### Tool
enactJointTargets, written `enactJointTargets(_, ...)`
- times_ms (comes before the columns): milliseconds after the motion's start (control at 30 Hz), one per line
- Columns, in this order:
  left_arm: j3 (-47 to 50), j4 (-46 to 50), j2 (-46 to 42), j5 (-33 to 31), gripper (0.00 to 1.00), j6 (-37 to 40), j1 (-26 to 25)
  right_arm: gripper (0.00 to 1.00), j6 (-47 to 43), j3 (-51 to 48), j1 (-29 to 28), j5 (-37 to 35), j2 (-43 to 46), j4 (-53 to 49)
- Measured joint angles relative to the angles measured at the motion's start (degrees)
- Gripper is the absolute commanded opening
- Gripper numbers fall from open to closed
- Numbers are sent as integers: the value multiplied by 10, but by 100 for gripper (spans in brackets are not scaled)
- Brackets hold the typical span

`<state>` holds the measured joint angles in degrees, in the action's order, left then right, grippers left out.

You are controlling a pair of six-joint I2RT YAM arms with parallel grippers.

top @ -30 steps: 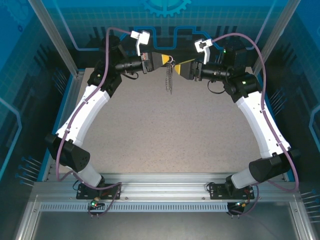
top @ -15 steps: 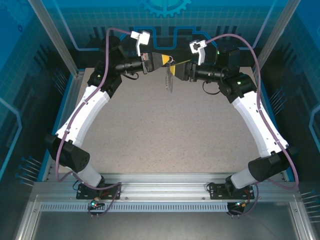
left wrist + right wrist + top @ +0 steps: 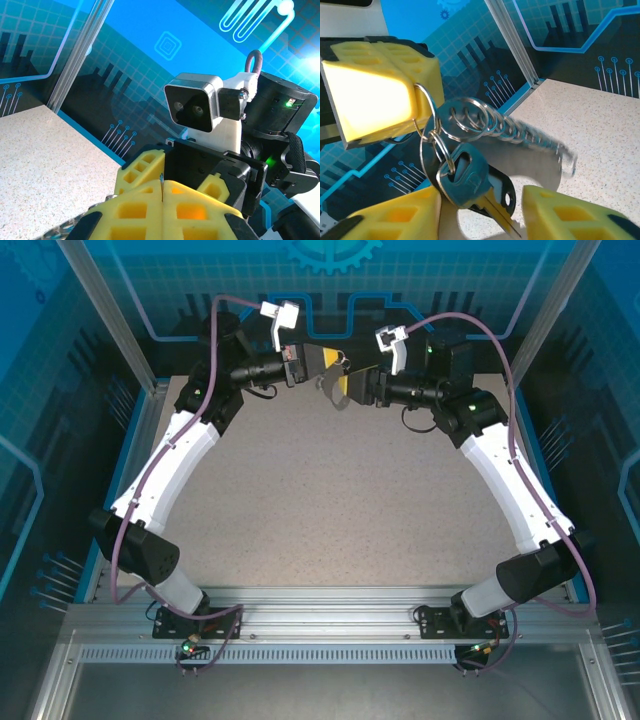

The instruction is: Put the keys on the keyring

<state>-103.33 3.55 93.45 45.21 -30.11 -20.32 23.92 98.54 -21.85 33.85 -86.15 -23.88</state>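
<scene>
1. The left end effector (image 3: pixel 338 361) is raised above the far part of the counter (image 3: pixel 330 510). Its yellow fingers are pressed tightly together on the keyring (image 3: pixel 327 388), which shows here as a blurred grey patch just under its tip.
2. In the left wrist view, the fingers of the left end effector (image 3: pixel 162 202) meet along one seam, and a thin sliver of metal shows in that seam. Directly beyond the left end effector stands the wrist camera of the right arm (image 3: pixel 194 107).
3. In the right wrist view, the keyring (image 3: pixel 485 125) hangs from the tip of the left end effector (image 3: pixel 415 85). One small split ring is pinched at that tip, and larger rings are linked beneath it. A chain of rings (image 3: pixel 535 140) trails away from the left end effector and is blurred.
4. The key (image 3: pixel 467 180) has a teal slotted head and a brass-coloured blade. It hangs from a ring directly below the left end effector. A dark-headed piece lies behind it, and whether that is a second key cannot be told.
5. The right end effector (image 3: pixel 343 387) faces the left end effector, almost tip to tip. Seen from its own wrist, the right end effector (image 3: pixel 480 217) has its fingers set well apart, and the key blade points down into the gap between them. Whether either finger touches the rings cannot be told.
</scene>
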Motion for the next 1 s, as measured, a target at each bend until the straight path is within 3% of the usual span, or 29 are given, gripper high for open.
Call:
enactJointTargets(633, 0, -1, 0, 0, 0, -3, 0, 54, 28, -92, 54, -4, 110, 25)
enactJointTargets(1000, 0, -5, -2, 0, 0, -11, -1, 56, 17, -104, -9, -65, 78, 9)
